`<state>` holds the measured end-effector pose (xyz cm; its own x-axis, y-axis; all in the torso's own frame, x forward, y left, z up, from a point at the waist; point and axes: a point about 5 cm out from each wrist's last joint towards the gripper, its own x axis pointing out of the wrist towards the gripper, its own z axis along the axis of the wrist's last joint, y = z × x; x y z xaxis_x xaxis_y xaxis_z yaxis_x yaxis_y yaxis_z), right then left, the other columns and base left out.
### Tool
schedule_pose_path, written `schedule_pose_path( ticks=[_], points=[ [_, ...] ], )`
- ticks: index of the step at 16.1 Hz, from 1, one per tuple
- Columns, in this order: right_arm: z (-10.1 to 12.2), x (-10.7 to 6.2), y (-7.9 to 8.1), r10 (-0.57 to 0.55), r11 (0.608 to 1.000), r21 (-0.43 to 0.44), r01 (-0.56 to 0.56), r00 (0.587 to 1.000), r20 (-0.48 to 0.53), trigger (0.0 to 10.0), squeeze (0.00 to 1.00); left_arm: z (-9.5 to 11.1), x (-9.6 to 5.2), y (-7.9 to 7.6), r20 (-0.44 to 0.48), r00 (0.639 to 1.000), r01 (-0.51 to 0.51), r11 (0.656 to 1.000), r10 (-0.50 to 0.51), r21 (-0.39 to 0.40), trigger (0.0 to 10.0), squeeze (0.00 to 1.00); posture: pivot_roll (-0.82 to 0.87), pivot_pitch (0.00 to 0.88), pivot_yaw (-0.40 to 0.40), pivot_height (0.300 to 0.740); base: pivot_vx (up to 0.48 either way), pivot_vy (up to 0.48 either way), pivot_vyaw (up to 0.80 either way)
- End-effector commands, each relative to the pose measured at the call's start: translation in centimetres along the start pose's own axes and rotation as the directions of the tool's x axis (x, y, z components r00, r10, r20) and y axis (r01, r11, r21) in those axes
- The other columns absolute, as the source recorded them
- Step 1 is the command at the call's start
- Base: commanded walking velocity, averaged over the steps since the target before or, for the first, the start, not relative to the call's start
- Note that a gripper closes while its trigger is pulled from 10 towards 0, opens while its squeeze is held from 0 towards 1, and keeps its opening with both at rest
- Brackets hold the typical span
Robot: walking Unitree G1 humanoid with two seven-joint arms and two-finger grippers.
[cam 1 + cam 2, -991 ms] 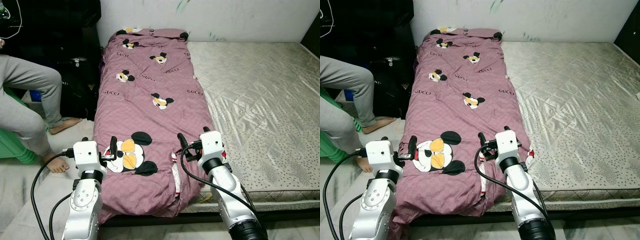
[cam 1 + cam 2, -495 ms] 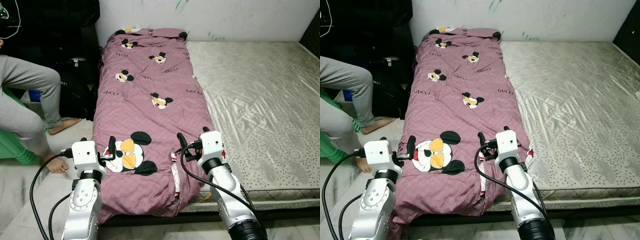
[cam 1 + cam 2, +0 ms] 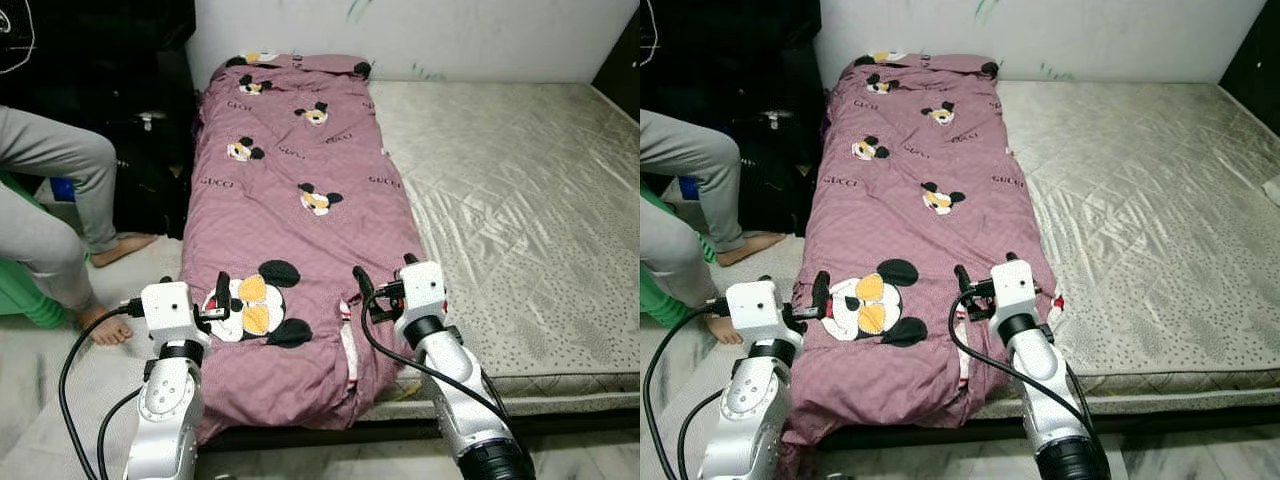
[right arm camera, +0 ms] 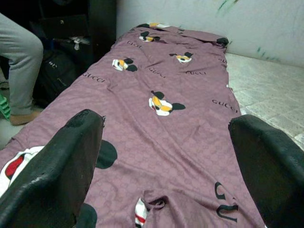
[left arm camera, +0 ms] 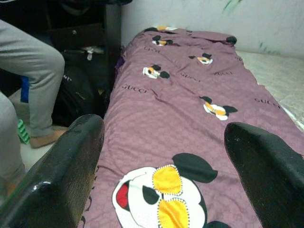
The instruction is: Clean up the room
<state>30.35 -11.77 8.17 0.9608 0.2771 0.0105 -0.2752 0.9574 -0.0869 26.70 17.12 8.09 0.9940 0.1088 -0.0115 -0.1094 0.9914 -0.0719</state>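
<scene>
**Both hands spread wide over the quilt at the foot of the bed**

A mauve quilt [image 3: 300, 200] printed with cartoon mice lies lengthwise along the left edge of the bed [image 3: 520, 200], its near end drooping over the foot edge. The left hand [image 3: 222, 297] hovers at the quilt's near left corner, fingers wide apart and empty. The right hand [image 3: 362, 288] sits above the quilt's near right edge, equally wide, holding nothing. A person's legs [image 3: 50, 200] show beside the bed's left edge.
</scene>
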Motion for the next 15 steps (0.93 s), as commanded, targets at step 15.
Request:
schedule_pose_path(
  ticks=[15],
  points=[
    [0.11,0.44,0.06,0.017,1.000,0.006,-0.017,1.000,-0.008,10.0,0.00,0.34,0.27,0.10,0.009,1.000,-0.011,1.000,0.011,0.008,10.0,0.00,0.03,0.087,-0.042,0.582,0.000,0.000,0.00]
  ],
)
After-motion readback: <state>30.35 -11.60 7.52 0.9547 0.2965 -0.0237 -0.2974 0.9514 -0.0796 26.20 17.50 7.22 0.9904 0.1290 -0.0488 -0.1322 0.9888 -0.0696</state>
